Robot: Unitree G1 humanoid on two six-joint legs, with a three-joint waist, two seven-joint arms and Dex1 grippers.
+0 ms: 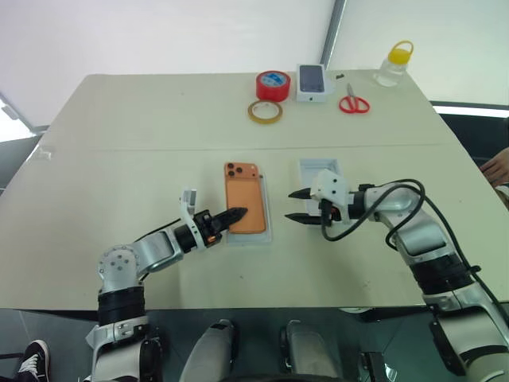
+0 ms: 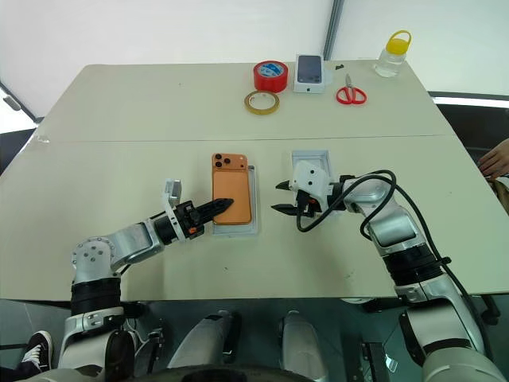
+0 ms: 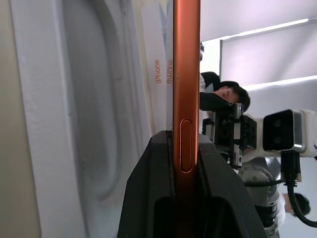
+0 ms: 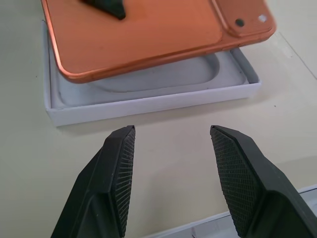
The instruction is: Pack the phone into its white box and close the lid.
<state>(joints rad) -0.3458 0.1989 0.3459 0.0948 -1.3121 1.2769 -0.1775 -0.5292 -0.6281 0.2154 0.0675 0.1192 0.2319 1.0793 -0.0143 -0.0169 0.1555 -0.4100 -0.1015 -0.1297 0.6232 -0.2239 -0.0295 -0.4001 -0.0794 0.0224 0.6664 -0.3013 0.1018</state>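
Mid-task. I have the phone (image 1: 245, 205) pinched at its near left edge in my left end effector (image 1: 231, 216); the left wrist view shows both black fingers closed on the orange side rail, right at the side button. The phone sits near the centre of the head view, over the white box (image 4: 148, 101), camera cluster toward the far end of the counter (image 1: 119, 127).

From the right wrist view the phone is not seated yet: it hangs tilted above the box, and the moulded recess and the box's near wall are bare beneath it. I judge this the lowering step, about half done.

My right end effector (image 1: 301, 205) hovers just right of the box with its jaws apart, holding nothing, pointing toward the phone. Behind it, partly hidden by the wrist, lies a second white rectangle, which I take for the lid (image 1: 318, 166), though I cannot tell which way up it faces.

Left to do, as I judge it: settle the phone flat in the recess, let go, pick up the lid, fit it over the box.

Upper part of the frame: red tape roll (image 1: 273, 84), thin tape ring (image 1: 264, 111), small box with a dark phone printed on it (image 1: 312, 82), red scissors (image 1: 354, 103), yellow-capped jar (image 1: 395, 64). All well apart from the work.
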